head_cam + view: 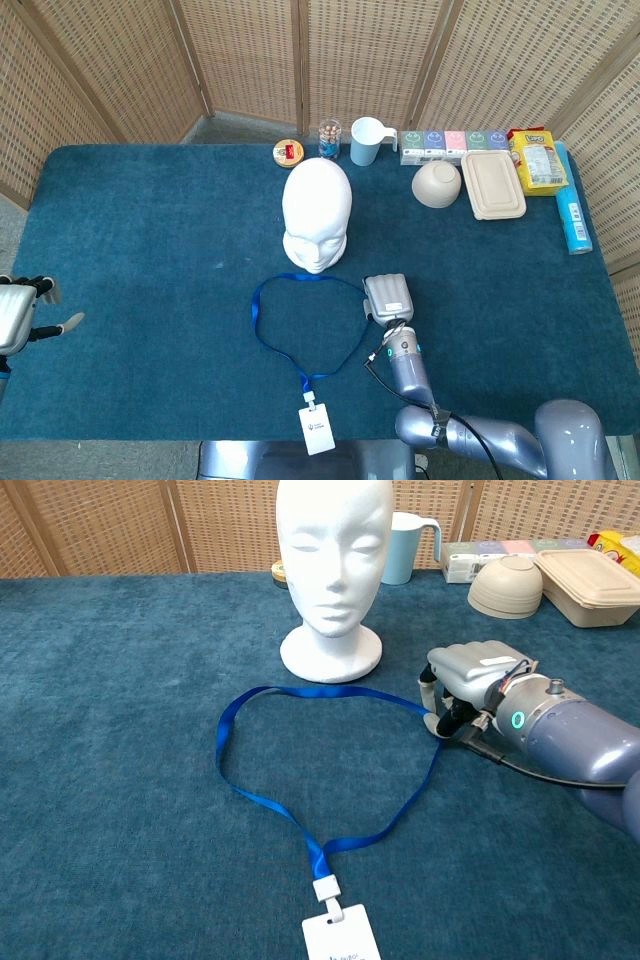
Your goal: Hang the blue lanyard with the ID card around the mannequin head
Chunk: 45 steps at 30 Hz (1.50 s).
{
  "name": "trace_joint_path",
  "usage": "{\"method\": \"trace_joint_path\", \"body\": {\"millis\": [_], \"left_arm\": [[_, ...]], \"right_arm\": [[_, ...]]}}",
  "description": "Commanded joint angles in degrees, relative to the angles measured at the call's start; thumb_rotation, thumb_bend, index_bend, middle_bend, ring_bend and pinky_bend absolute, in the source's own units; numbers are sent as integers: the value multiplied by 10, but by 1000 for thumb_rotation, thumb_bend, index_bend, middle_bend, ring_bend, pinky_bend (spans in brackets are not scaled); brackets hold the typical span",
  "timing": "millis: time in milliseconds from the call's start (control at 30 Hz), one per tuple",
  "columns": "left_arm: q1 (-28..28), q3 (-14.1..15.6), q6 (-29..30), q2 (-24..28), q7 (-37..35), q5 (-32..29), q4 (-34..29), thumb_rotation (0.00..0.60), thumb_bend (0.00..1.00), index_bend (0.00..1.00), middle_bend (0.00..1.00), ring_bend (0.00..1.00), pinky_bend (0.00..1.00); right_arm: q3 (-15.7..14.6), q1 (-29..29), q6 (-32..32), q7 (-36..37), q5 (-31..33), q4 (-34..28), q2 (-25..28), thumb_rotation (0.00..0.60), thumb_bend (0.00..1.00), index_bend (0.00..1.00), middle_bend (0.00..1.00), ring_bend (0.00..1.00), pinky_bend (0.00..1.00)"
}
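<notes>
Right-hand fingers (pixel 437 702) are curled down at the right edge of the blue lanyard (pixel 262 802); the tips look to be touching or pinching the strap, but whether it is actually clamped cannot be told from either view; right hand (pixel 470 680) sits knuckles-up on the worktop (pixel 150 230), just right of the loop.

Lanyard lies flat in an open loop near the base of the mannequin head (pixel 334 560), ID card (pixel 340 933) at the near end by the worktop edge; none of it is lifted yet.

Judgement: the step is securing the strap; the pinch should close fully before any lift, then rise slowly so the flat ribbon doesn't slip out. The loop must stay wide to clear the crown; one pinch point will likely let it collapse.

Left hand (pixel 22 312) is at the far-left edge, well apart, fingers spread, holding nothing; it could take the loop's left side.
</notes>
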Motion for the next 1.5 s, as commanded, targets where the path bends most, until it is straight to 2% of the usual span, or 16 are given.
{"method": "trace_joint_path", "body": {"millis": [33, 867, 1500], "left_arm": [[0, 0, 0, 0, -1, 1, 1, 389, 161, 574, 589, 584, 394], [0, 1, 1, 2, -4, 5, 2, 387, 161, 564, 589, 584, 394], [-9, 6, -16, -4, -4, 12, 6, 388, 161, 564, 589, 585, 394]], "right_arm": [[0, 2, 0, 1, 1, 2, -2, 519, 531, 518, 845, 907, 811], [-6, 9, 5, 8, 1, 14, -10, 523, 567, 608, 873, 928, 844], [-10, 0, 25, 14, -10, -35, 16, 523, 571, 613, 876, 931, 848]]}}
